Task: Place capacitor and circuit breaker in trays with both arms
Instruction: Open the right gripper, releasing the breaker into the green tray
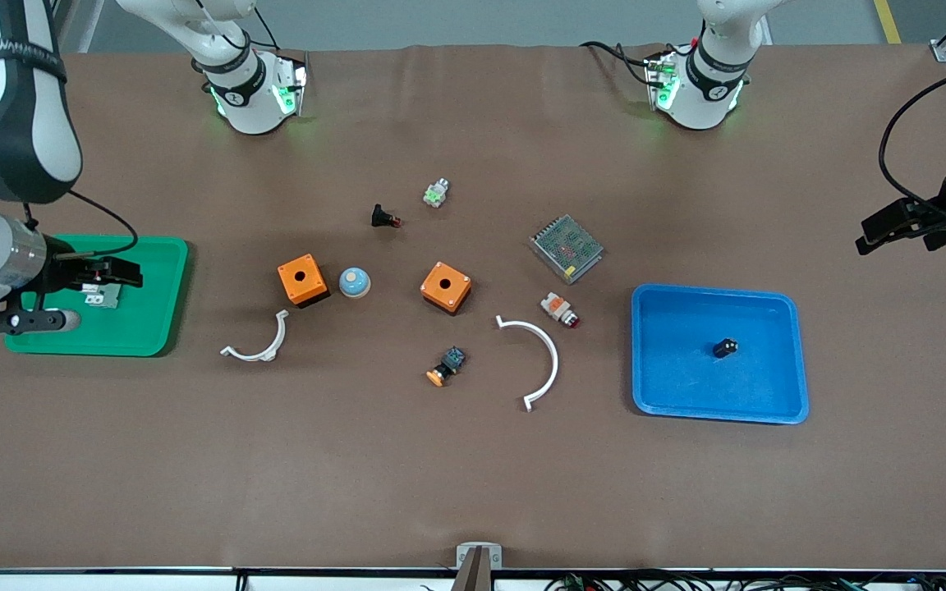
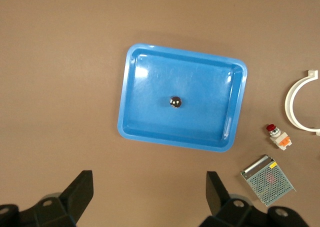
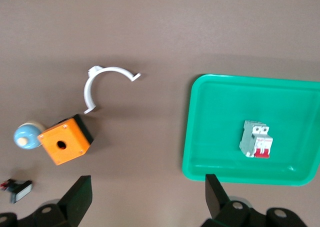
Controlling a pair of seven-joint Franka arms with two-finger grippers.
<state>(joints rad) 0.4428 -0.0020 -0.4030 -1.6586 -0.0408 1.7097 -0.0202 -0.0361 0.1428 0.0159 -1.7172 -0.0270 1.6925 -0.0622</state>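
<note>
The capacitor (image 1: pixel 725 348), a tiny black cylinder, stands near the middle of the blue tray (image 1: pixel 777 320); the left wrist view looks straight down on the capacitor (image 2: pixel 175 102) in the blue tray (image 2: pixel 140 87). The circuit breaker (image 1: pixel 105 297), white-grey with red switches, lies in the green tray (image 1: pixel 153 328), and the right wrist view shows the circuit breaker (image 3: pixel 257 139) in the green tray (image 3: pixel 210 112). My right gripper (image 1: pixel 89 297) (image 3: pixel 148 179) hangs open and empty above the green tray. My left gripper (image 1: pixel 904 230) (image 2: pixel 149 177) is open and empty, high over the left arm's end of the table.
Between the trays lie two orange boxes (image 1: pixel 302 279) (image 1: pixel 446 286), a blue dome button (image 1: pixel 354 281), two white curved clips (image 1: pixel 258 345) (image 1: pixel 539 357), a mesh-covered metal box (image 1: pixel 567 248), a white-and-orange part (image 1: pixel 559 309), an orange-capped button (image 1: pixel 447 365) and a black red-tipped part (image 1: pixel 384 217).
</note>
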